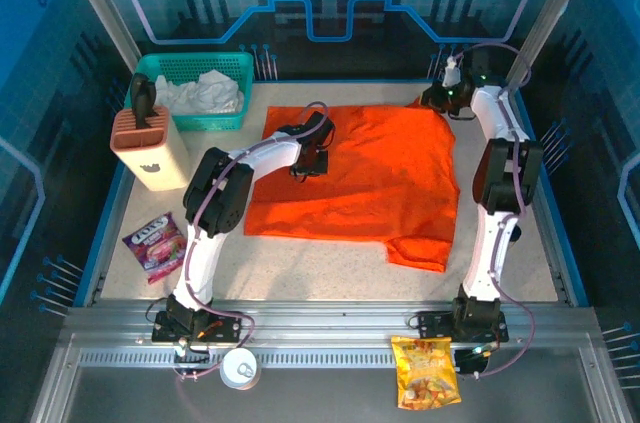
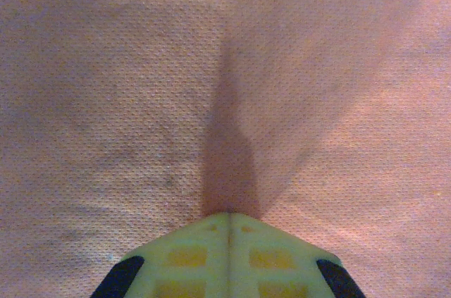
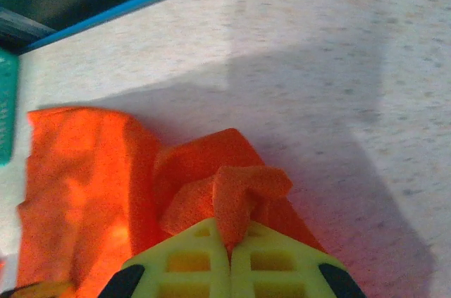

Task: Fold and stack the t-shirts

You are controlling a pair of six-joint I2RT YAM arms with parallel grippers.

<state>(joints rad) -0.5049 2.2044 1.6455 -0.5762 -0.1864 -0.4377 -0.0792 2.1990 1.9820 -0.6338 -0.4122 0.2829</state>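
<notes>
Nearest my right wrist lens: the right gripper [image 3: 230,241], its yellow-green fingers closed together on a bunched fold of the t-shirt [image 3: 84,192]. The cloth rises in a small knot above the tips; how deep it sits between them is hidden. A teal sliver of the basket [image 3: 5,108] is cut off by the left edge.

In the left wrist view, the left gripper [image 2: 230,215] is also closed, its tips against orange weave [image 2: 211,65], with a dark crease running up from them. I cannot tell whether any cloth is caught between the fingers.

From overhead, the t-shirt [image 1: 385,183] lies spread on the middle of the table [image 1: 540,233], one sleeve bent at the near right. The left gripper [image 1: 305,168] rests on its left half, and the right gripper [image 1: 440,98] sits at its far right corner; both contacts are masked by the wrists. The basket [image 1: 195,68] stands far left and holds crumpled white cloth [image 1: 205,93], its shape unclear.
</notes>
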